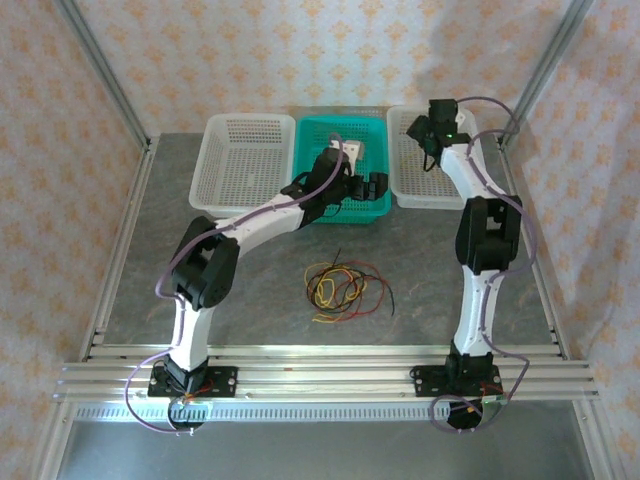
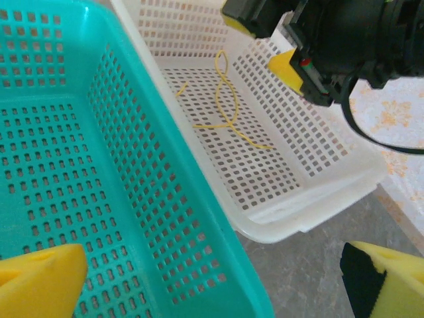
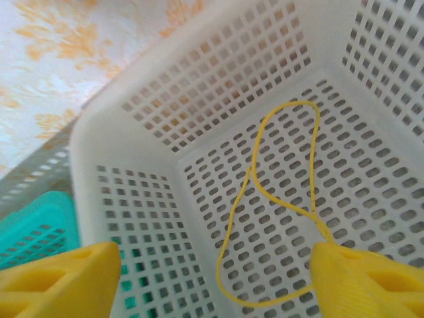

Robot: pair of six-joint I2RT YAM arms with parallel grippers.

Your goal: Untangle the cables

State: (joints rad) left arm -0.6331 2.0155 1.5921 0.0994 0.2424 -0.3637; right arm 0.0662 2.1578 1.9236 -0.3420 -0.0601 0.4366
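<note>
Barely started. Left tangled on the worktop (image 1: 250, 290), near centre: most cables (image 1: 345, 290). Laid in the far right white basket (image 3: 218, 79): one yellow cable (image 3: 233, 218). Held wide open: right end effector (image 3: 212, 278) above it, left end effector (image 2: 212, 285) over the teal basket (image 2: 66, 165).

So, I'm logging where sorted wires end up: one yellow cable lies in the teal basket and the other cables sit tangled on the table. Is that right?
Not quite: the yellow cable lies in the white basket beside the teal basket, not in the teal one, as the right wrist view shows. The other cables do sit tangled on the table.
</note>
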